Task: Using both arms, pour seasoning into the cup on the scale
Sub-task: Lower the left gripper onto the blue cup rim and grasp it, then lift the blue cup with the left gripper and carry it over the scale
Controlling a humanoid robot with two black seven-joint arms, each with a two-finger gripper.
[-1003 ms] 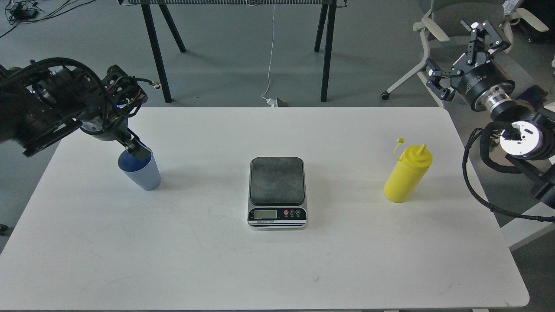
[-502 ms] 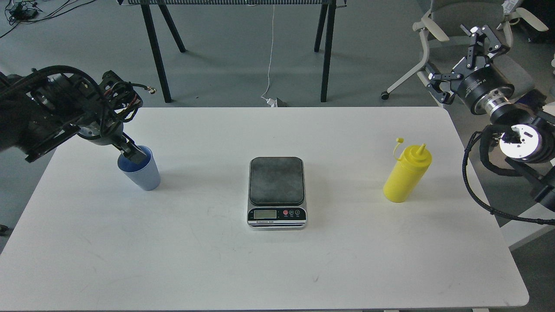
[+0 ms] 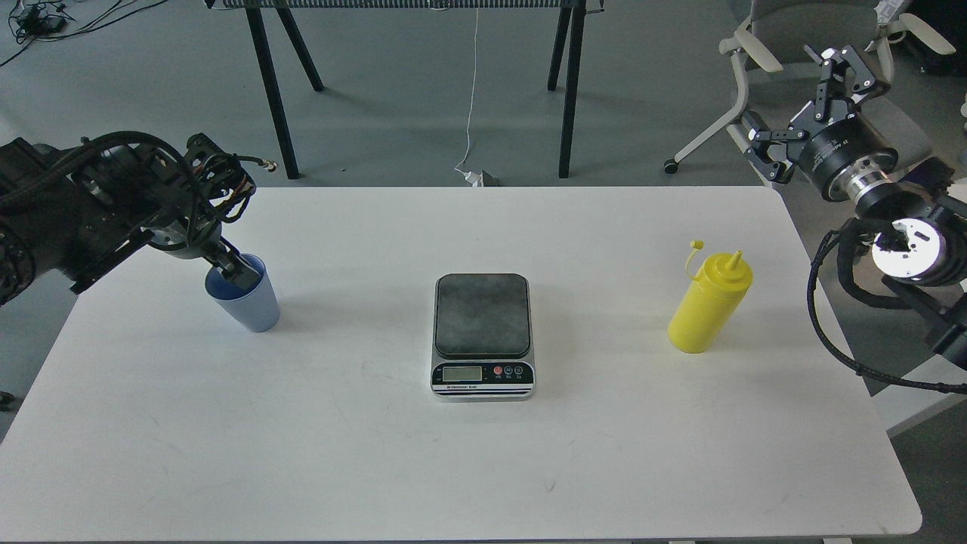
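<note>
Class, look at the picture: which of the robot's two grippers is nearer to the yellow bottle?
The right gripper. It hangs off the table's far right corner, above and beyond the yellow bottle, not touching it. The left gripper is across the table at the blue cup.

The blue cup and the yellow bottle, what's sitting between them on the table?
In the head view, only the scale lies between the cup and the bottle; its platform is empty.

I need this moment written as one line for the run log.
left gripper: at cup rim | right gripper: open, off table | bottle: untouched | scale: bare
</note>
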